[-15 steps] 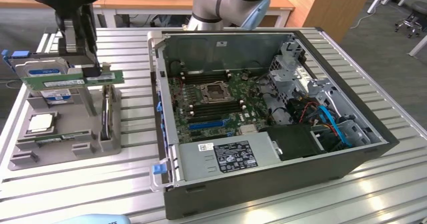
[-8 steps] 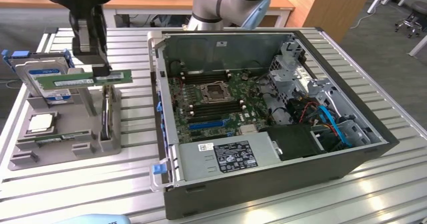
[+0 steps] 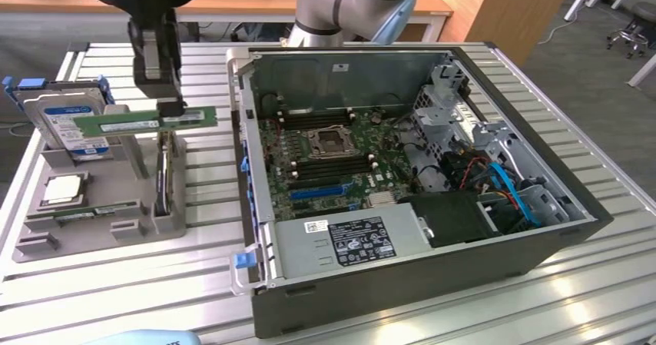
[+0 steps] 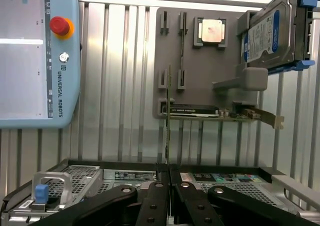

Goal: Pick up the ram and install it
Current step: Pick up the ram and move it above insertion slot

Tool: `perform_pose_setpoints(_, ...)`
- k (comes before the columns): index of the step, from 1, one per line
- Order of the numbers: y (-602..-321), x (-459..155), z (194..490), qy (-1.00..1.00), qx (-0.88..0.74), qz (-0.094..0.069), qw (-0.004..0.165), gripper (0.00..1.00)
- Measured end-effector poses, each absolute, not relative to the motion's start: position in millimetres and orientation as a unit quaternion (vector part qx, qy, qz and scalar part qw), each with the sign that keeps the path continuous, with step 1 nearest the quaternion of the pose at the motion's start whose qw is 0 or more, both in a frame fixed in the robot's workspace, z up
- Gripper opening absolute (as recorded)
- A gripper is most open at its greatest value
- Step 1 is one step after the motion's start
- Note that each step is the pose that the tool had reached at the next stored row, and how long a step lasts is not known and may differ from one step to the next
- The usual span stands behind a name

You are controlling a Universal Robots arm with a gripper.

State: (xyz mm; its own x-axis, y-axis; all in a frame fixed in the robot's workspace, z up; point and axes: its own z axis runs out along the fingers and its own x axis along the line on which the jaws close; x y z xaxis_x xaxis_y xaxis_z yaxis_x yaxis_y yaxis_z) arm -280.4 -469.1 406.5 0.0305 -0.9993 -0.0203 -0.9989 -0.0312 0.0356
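Note:
The ram [image 3: 123,122] is a long green stick held level in the air above the grey parts tray [image 3: 123,233], at the exterior view's left. My gripper [image 3: 172,113] is shut on it near its end closest to the computer case. In the wrist view the ram [image 4: 168,116] shows edge-on as a thin line running out from my gripper [image 4: 168,172], whose two black fingers are pressed against its sides. The open computer case [image 3: 574,207] lies at the exterior view's right, with the motherboard's dark memory slots [image 3: 313,118] beside the processor socket [image 3: 330,141].
On the tray stand a blue-labelled hard drive [image 3: 67,126], a square silver processor chip [image 3: 64,189] and another green board [image 4: 197,111] in a slot. A teach pendant [image 4: 37,56] lies on the slatted metal table [image 3: 134,283]. The case wall [image 3: 246,153] rises between tray and motherboard.

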Motion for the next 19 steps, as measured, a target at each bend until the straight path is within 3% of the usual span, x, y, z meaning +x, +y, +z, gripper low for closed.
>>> perform_pose_setpoints(19,-469,-245,406,-0.696,0.718,-0.02,0.006,0.12)
